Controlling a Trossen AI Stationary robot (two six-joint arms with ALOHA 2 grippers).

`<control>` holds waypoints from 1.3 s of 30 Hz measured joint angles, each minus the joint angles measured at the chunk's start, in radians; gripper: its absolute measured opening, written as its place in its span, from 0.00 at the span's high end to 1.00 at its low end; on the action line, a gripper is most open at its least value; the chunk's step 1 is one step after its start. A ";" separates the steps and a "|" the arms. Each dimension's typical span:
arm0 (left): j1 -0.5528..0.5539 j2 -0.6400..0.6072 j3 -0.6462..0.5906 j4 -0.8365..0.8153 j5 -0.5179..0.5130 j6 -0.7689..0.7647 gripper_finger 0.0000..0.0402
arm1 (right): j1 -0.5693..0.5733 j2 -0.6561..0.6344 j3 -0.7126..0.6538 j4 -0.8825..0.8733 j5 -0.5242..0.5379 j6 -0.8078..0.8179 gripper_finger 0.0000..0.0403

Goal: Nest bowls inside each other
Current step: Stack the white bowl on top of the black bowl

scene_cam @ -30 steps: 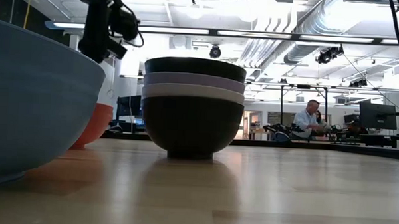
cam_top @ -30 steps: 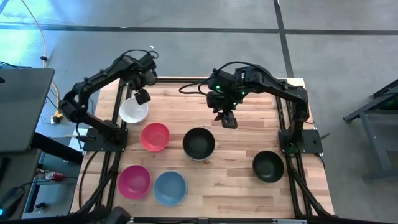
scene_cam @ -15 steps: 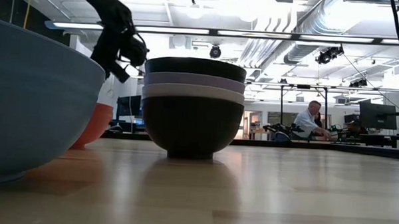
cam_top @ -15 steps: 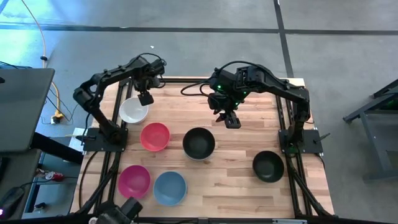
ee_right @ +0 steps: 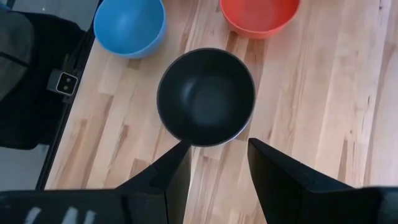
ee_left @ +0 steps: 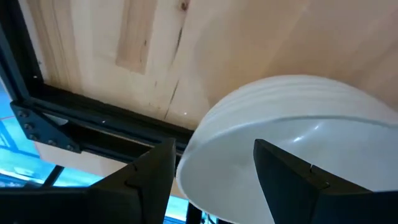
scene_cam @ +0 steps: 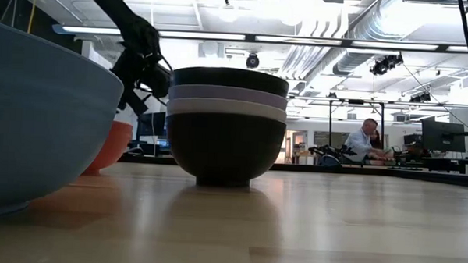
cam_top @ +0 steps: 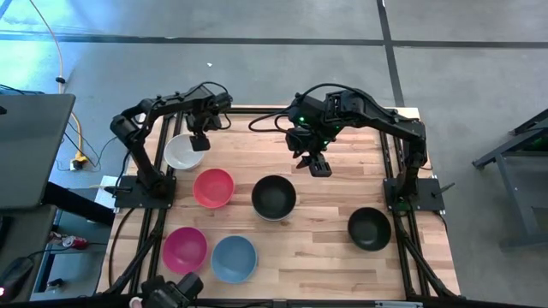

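My left gripper (cam_top: pixel 199 142) is open at the far left of the table, low over the white bowl (cam_top: pixel 183 152). In the left wrist view the white bowl's near rim (ee_left: pixel 205 155) lies between the spread fingers (ee_left: pixel 149 180); no touch shows. My right gripper (cam_top: pixel 319 167) hangs open above the table, just beyond the stack (cam_top: pixel 274 197). That stack (scene_cam: pixel 226 123) shows black on top, then lavender, white and black at the bottom. In the right wrist view the stack's black top bowl (ee_right: pixel 206 96) sits ahead of the open fingers (ee_right: pixel 168 180).
A red bowl (cam_top: pixel 213 187), a pink bowl (cam_top: pixel 185 249) and a light blue bowl (cam_top: pixel 234 258) stand on the table's left half. A single black bowl (cam_top: pixel 369 228) stands near the right edge. Bare wood lies between the stack and that black bowl.
My left arm has lowered its gripper onto the white bowl's side; in the low view the gripper has come down to the level of the stack's top. The bowls have stayed in place.
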 joint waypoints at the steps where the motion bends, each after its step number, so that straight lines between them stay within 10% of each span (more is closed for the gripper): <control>1: 0.001 0.000 -0.005 0.008 -0.002 0.002 0.48 | 0.000 0.000 0.000 0.001 0.000 0.000 0.62; 13: 0.010 0.000 -0.050 0.118 -0.004 0.014 0.51 | 0.000 0.000 0.000 0.016 0.000 0.004 0.62; 24: 0.044 -0.001 -0.050 0.169 0.006 -0.027 0.74 | 0.000 0.000 0.000 0.038 0.000 0.004 0.62; 39: 0.096 -0.001 -0.050 0.237 0.236 -0.051 0.80 | -0.006 0.000 0.000 0.091 0.003 -0.003 0.62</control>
